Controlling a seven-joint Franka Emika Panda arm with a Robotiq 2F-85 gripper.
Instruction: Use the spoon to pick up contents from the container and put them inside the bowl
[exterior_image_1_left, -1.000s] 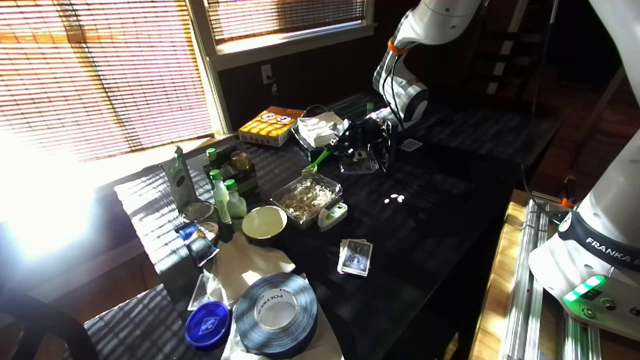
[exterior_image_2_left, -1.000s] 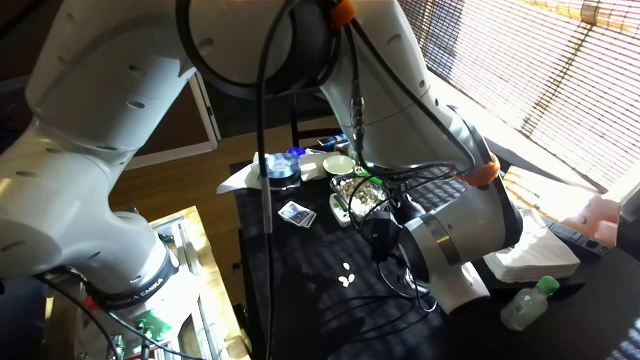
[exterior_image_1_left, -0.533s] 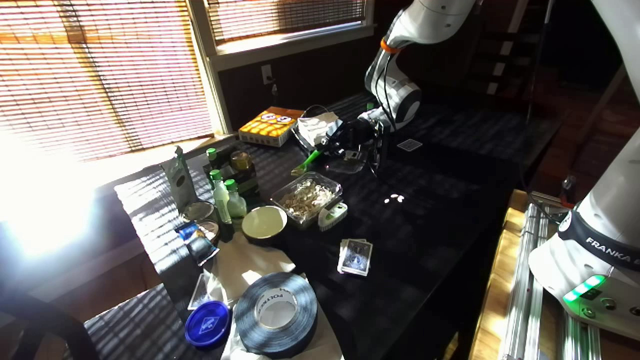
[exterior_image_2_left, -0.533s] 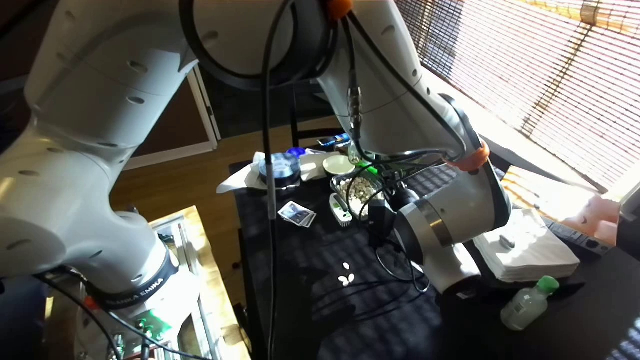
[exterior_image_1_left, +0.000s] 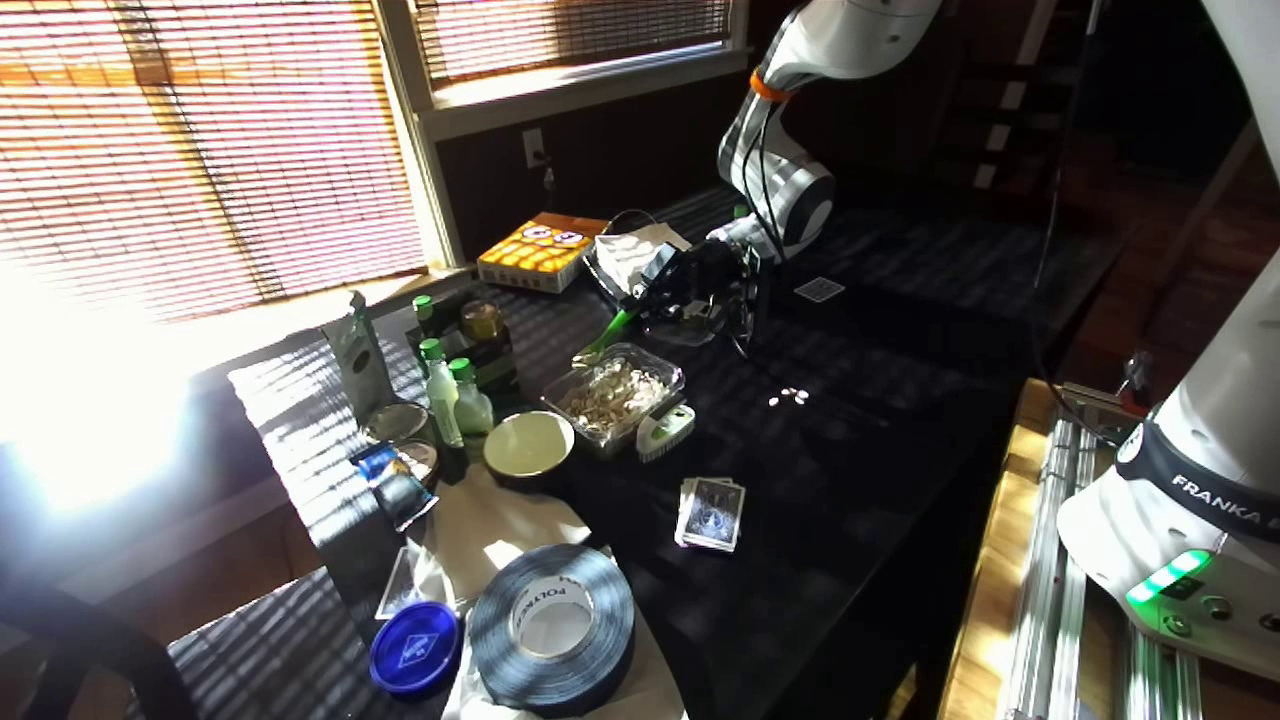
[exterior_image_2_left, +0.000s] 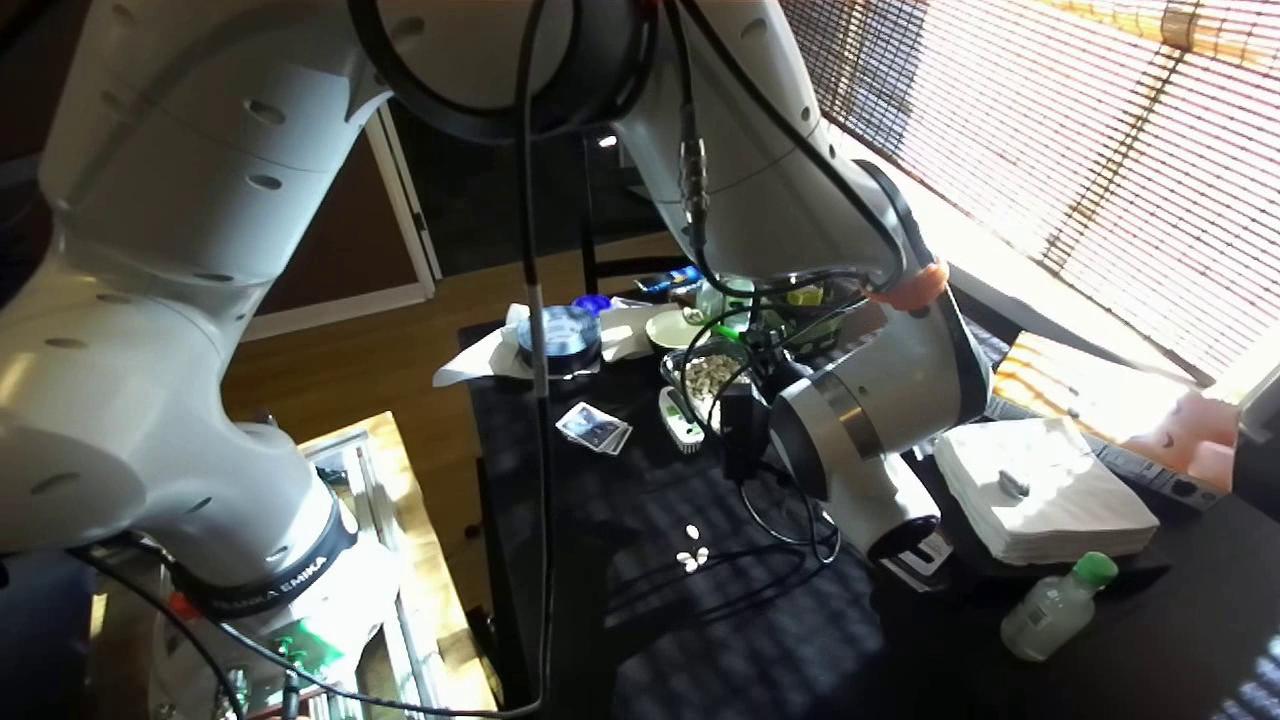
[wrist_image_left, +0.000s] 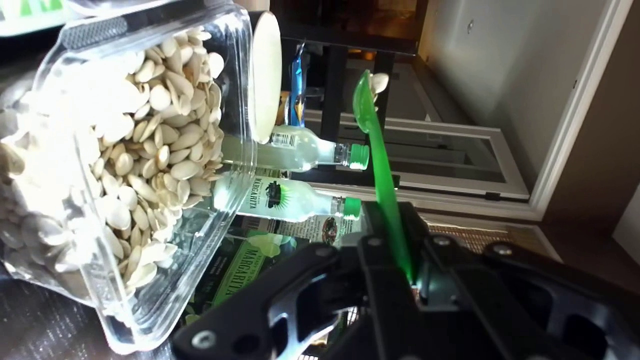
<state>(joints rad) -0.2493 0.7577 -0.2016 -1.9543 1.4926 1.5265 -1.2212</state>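
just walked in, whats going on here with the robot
The robot's gripper is shut on a green spoon that carries a few pale seeds, raised near a clear tub of similar seeds. The pale yellow-green bowl they seem meant for stands beside the tub. Some loose seeds lie on the dark table.

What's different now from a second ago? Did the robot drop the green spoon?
No, nothing was dropped or newly grabbed: the gripper is still clamped on the green spoon. It carried the spoon left in an exterior view, toward the green-capped bottles. The clear tub of seeds, the pale bowl and the playing cards stayed where they were.
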